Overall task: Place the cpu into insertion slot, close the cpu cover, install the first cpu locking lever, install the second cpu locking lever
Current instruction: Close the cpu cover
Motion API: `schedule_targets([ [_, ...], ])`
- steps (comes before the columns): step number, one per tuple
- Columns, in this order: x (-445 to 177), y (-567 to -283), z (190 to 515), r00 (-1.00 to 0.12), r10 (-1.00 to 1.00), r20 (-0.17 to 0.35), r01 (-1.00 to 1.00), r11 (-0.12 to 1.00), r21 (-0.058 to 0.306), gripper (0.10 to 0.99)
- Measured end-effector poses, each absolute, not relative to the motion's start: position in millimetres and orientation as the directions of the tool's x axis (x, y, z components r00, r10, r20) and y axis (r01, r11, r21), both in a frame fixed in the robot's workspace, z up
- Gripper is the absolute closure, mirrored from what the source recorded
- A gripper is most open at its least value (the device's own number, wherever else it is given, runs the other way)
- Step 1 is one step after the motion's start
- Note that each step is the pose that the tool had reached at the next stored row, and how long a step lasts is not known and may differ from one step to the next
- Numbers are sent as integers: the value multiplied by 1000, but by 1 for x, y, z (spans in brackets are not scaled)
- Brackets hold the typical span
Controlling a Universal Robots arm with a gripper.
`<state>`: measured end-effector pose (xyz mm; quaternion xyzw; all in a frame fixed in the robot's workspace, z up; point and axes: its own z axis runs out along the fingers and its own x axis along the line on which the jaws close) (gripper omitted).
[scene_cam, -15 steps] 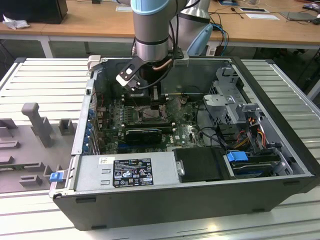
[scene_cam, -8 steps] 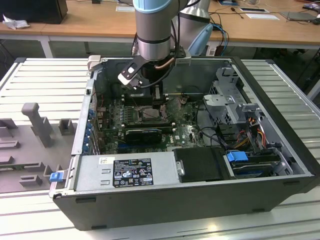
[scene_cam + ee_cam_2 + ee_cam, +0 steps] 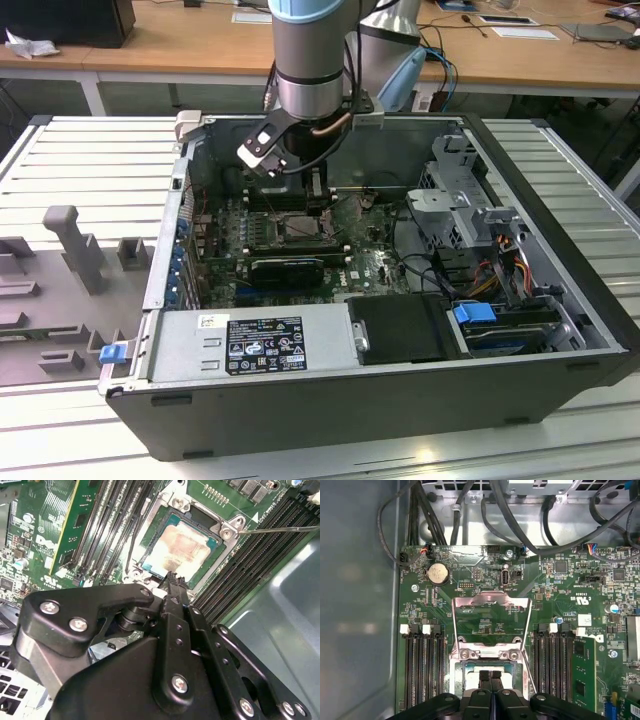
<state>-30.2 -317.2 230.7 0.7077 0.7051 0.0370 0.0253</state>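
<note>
In the second wrist view the cpu [image 3: 182, 547], a pale metal-topped square, lies flat inside the insertion slot [image 3: 172, 502], with the silvery rim around it. My gripper [image 3: 172, 578] is shut, its black fingertips pressed together just over the chip's near edge with nothing between them. The first wrist view shows the cpu cover [image 3: 490, 599], a silvery frame with a square window, swung open and back from the slot, beyond my gripper [image 3: 490, 676]. A thin wire lever [image 3: 280, 529] stands free beside the slot. From outside, my gripper [image 3: 319, 205] hangs over the slot [image 3: 298, 228] inside the open case.
Long black memory slots [image 3: 250, 555] flank the socket on both sides. A black expansion card [image 3: 288, 268] lies in front of it, then the power supply [image 3: 250, 345]. Drive cage and cables [image 3: 480, 240] fill the exterior view's right. The case walls [image 3: 170, 230] close in around.
</note>
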Motion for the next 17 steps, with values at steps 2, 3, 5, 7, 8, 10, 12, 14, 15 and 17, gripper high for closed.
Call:
schedule_targets([
  [2, -30, -317, 231, 3, 1000, 17, 996, -4, 88, 980],
  [3, -30, -317, 231, 3, 1000, 17, 996, -4, 88, 980],
  [5, -30, -317, 231, 3, 1000, 17, 996, -4, 88, 980],
  [7, -30, -317, 232, 3, 1000, 17, 996, -4, 88, 980],
  [8, -30, -317, 232, 3, 1000, 17, 996, -4, 88, 980],
  [10, -30, -317, 232, 3, 1000, 17, 996, -4, 88, 980],
  [12, -30, -317, 232, 3, 1000, 17, 996, -4, 88, 980],
  [14, -30, -317, 233, 3, 1000, 16, 996, -4, 88, 980],
  [15, -30, -317, 234, 3, 1000, 17, 996, -4, 88, 980],
  [17, -30, -317, 235, 3, 1000, 17, 996, -4, 88, 980],
])
